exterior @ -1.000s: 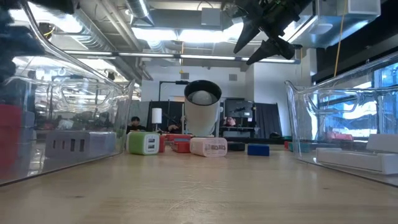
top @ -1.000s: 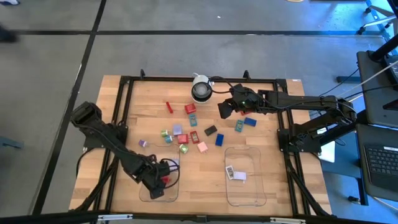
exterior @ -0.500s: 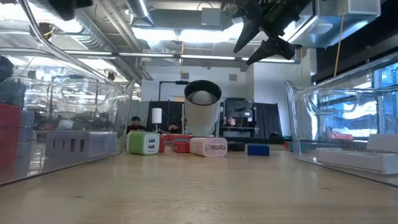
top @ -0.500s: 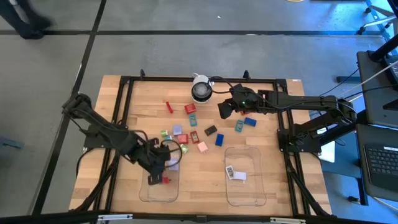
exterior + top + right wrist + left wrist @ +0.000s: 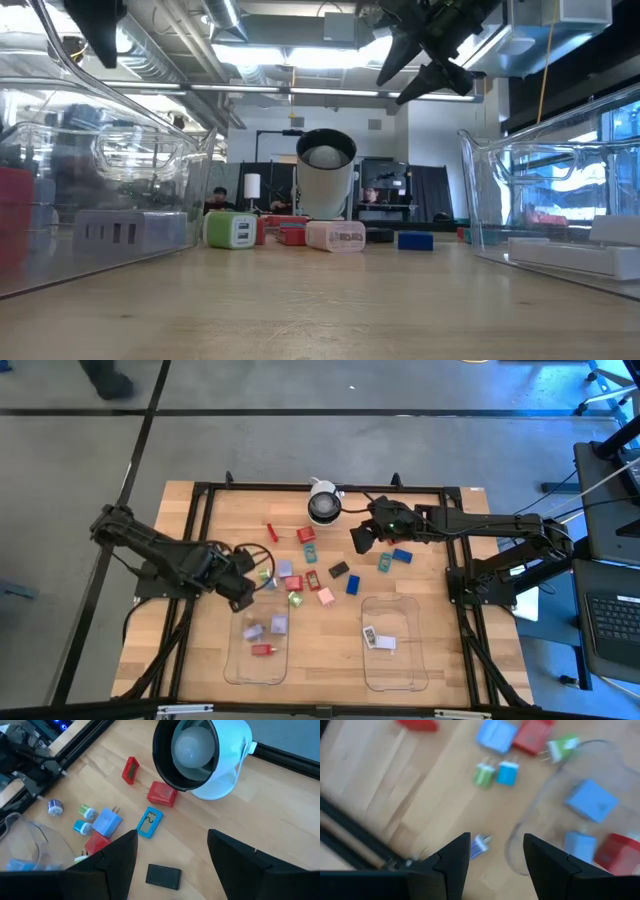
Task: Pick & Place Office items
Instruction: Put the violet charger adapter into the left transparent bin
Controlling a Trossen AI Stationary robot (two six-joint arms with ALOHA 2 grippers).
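Note:
The office items (image 5: 305, 565) lie scattered on the wooden table's middle: small red, teal, lilac, green, pink, blue and black blocks and plugs. My left gripper (image 5: 243, 591) is open and hovers just beyond the left tray's far edge. A small lilac plug (image 5: 480, 845) lies on the wood below, between the fingers, untouched. The left tray (image 5: 232, 665) holds two lilac-blue blocks (image 5: 266, 627) and a red block (image 5: 262, 650). My right gripper (image 5: 358, 538) is open and hangs high near the lamp, above a black block (image 5: 164, 876).
The right clear tray (image 5: 405, 670) holds two white items (image 5: 377, 639). The white-and-black lamp stands at the table's far middle. A black frame rail (image 5: 200, 530) runs around the tabletop. Bare wood lies between the two trays and along the near edge.
My left gripper has risen out of the left tray and moved toward the table's far edge, ending over the wood beside the scattered items. The red block stays lying in the tray. My right arm has kept still.

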